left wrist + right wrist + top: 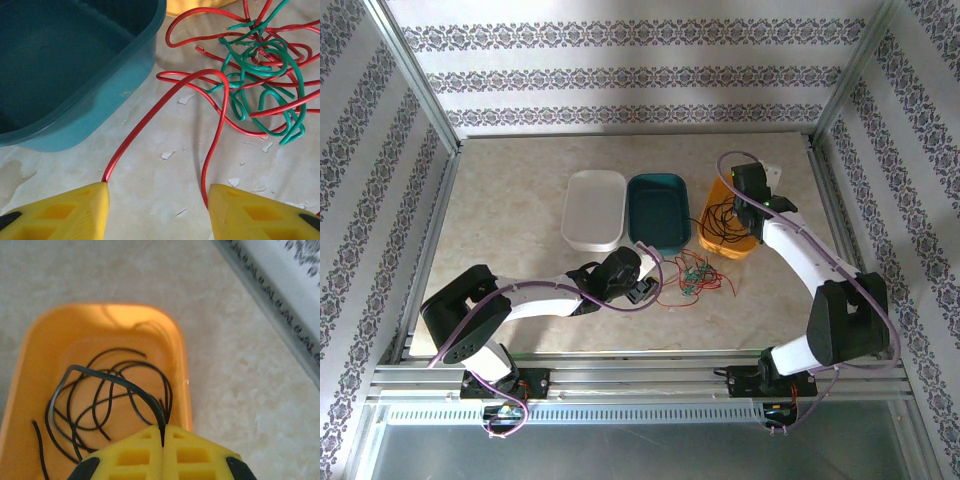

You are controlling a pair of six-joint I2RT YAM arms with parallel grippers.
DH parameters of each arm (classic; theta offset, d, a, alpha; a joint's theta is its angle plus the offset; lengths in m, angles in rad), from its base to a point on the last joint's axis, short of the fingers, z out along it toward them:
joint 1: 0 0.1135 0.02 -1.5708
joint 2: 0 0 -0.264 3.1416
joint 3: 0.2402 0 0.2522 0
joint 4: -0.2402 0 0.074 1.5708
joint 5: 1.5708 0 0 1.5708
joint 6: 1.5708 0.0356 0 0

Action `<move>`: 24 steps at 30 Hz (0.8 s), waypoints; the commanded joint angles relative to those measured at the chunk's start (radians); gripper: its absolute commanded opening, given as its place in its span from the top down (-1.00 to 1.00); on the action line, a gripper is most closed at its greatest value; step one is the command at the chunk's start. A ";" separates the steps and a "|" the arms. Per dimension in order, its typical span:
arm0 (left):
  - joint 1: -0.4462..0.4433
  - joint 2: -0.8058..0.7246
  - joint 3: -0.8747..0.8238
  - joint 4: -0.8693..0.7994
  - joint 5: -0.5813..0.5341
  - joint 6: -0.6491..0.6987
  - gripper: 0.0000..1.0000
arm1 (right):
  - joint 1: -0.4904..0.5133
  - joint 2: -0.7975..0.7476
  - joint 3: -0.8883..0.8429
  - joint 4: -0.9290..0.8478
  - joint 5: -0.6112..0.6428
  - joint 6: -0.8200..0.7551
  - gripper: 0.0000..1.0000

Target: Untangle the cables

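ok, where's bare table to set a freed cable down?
Free: table left of the white tray; strip behind the trays; near patch between the cable tangle and right arm base. Crowded: before the teal tray and orange tray, around the tangle and left gripper.

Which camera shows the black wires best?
The right wrist camera: the black wires lie close-up in the orange tray, one pinched by the right gripper. From the top camera they are a tiny dark scribble.

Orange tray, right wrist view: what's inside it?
Loose black cables lie looped in the orange tray; the shut right end effector pinches one. The tray's near end is hidden behind the end effector.
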 commanded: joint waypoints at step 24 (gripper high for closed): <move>-0.017 -0.031 0.005 -0.051 0.012 0.003 -0.11 | -0.053 0.135 0.107 -0.152 0.377 0.190 1.00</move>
